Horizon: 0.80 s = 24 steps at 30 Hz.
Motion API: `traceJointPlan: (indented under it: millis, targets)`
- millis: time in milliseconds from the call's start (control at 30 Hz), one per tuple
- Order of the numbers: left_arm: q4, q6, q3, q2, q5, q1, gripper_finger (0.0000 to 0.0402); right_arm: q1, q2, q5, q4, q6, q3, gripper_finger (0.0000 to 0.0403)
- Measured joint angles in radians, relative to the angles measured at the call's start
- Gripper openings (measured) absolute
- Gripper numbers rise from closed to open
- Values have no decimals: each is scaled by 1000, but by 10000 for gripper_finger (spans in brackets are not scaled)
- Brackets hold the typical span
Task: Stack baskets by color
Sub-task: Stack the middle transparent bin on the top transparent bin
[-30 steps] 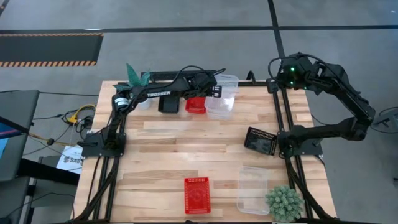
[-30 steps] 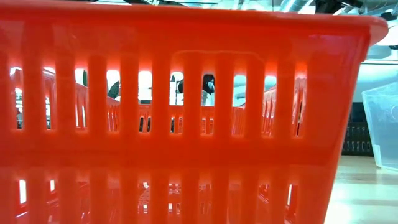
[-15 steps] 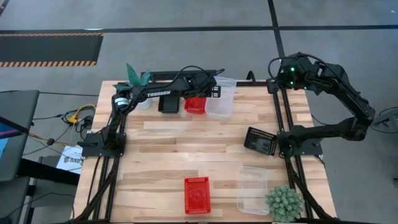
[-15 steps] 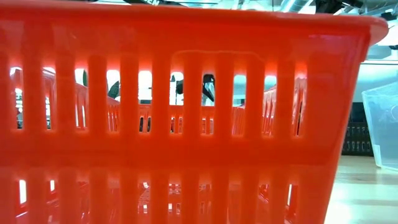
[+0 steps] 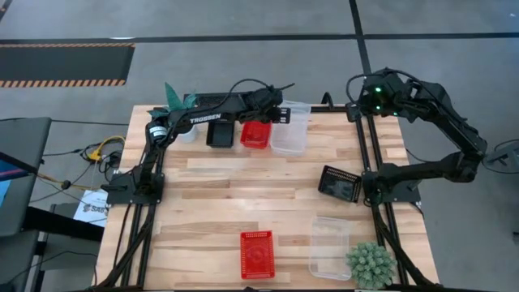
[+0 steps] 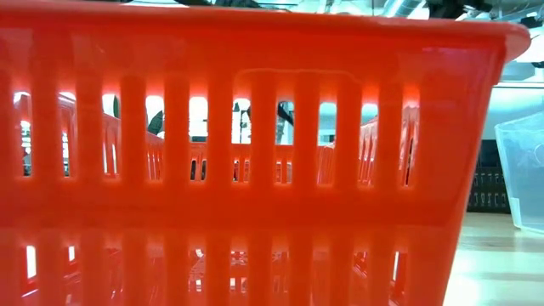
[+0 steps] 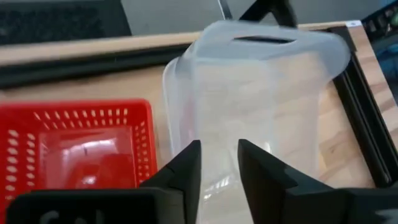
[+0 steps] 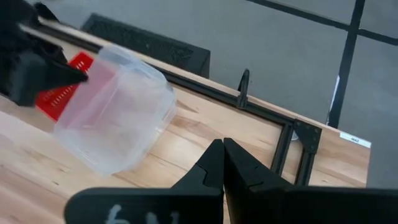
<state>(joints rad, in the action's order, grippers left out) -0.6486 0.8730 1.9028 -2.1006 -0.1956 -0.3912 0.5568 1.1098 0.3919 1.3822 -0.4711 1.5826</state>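
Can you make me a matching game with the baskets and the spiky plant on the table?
Things:
1. black basket
2. clear basket
3. red basket
4. spiky plant

Places:
A. near edge, middle
B. near right corner
C. beside the right arm's base
D. far edge, by the left gripper

Pairs: 1-C, 2-D, 3-A, 4-B

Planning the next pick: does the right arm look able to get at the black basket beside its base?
Probably yes. The black basket lies uncovered on the right side with nothing on it, and the right gripper is shut and empty, raised over the far edge.
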Motion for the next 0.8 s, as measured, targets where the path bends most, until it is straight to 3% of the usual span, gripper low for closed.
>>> traceJointPlan:
  millis: [200,400,500,667,800]
  targets:
    - [-191,-116,160,1,-36,0,141,3,141,-7,-106,138,-1,16]
    - [-471,-216,349,1,-81,25,158,89,330,-256,-344,284,-1,5]
    - [-611,-269,448,1,-126,58,159,137,434,-325,-399,297,-1,12]
    - [-670,-285,416,96,-181,115,159,181,576,-437,-438,317,-1,7]
    - [-709,-256,416,156,-257,163,159,200,652,-445,-468,333,0,4]
